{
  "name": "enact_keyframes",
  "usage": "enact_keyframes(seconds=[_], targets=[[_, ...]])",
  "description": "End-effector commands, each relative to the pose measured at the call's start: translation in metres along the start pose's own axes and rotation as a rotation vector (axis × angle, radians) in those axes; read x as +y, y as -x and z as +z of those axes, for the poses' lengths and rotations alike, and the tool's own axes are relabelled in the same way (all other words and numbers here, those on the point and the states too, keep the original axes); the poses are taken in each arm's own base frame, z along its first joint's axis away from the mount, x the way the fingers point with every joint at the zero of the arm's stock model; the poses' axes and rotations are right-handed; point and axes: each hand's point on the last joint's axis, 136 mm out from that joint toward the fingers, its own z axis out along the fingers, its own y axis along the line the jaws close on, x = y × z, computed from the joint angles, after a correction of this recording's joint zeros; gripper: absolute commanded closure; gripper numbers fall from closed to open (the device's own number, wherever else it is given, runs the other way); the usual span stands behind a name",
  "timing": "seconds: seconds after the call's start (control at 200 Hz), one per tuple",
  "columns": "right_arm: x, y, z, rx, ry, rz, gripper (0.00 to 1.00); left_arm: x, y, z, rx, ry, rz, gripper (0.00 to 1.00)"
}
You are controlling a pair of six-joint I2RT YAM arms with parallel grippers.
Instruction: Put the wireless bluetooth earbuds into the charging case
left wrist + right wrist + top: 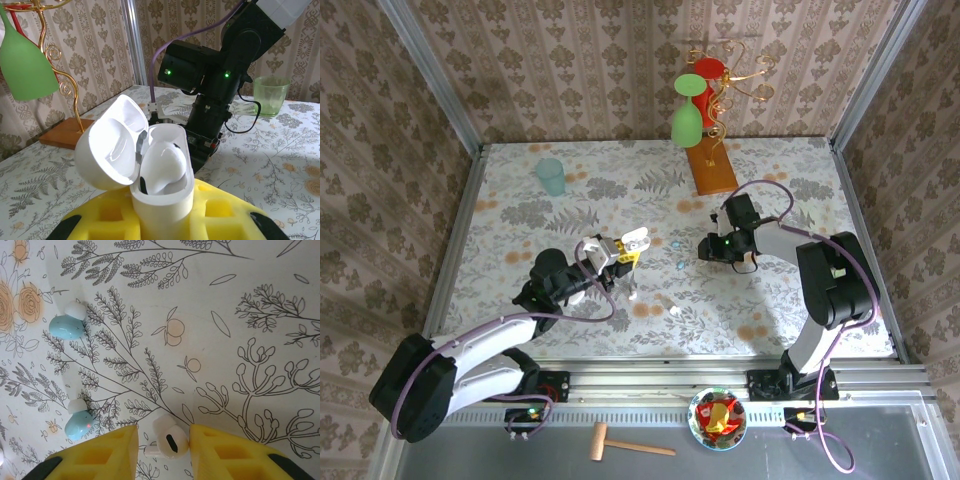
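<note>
The task looks partly done. The left gripper [617, 252] is clamped on the base of a white charging case [162, 197] and holds it upright above the worktop [250, 315]. Its lid [112, 145] is swung open to the side. 1 slot seems to hold a white bud already, a rounded white shape sitting low in the case, though the angle leaves that unsure. The slot beside it appears free.

The right gripper [164, 450] points down at the worktop with its yellow fingers apart. A white earbud [169, 439] lies between them, against one finger with a gap to the other, so it is straddled, not gripped. 2 pale blue earbuds [67, 326] lie loose on the worktop off to one side of that gripper, one near its finger, the other farther out ahead.

Left to do, as I judge it: close on the white earbud, lift it, carry it to the open case and seat it. The blue pair probably belongs to another case.

No brand, label or writing can be read on the case, the buds or the arms.
</note>
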Motion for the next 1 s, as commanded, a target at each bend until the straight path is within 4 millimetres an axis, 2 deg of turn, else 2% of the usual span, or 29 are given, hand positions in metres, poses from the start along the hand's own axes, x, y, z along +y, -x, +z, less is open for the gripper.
enact_keyframes(seconds=[0.0,0.27,0.515,0.655,0.835,0.995], targets=[[-0.005,-0.014,0.007,0.047,0.011,-0.004,0.68,-0.001,0.016,0.003,-0.049,-0.017,0.012,1.00],[-0.011,-0.020,0.014,0.076,-0.003,0.003,0.68,-0.001,0.018,0.004,-0.056,-0.018,0.011,1.00],[-0.012,-0.019,0.018,0.077,-0.008,0.010,0.79,0.000,0.014,0.003,-0.050,-0.011,0.004,1.00],[-0.011,-0.018,0.014,0.069,-0.008,0.003,0.81,-0.001,0.014,0.002,-0.048,-0.009,0.004,1.00],[-0.005,-0.012,-0.003,0.025,-0.017,-0.035,0.83,0.001,0.010,0.003,-0.039,0.002,0.000,1.00],[0.007,0.001,-0.035,-0.081,-0.071,-0.145,0.84,0.003,0.007,0.004,-0.027,0.007,-0.013,1.00]])
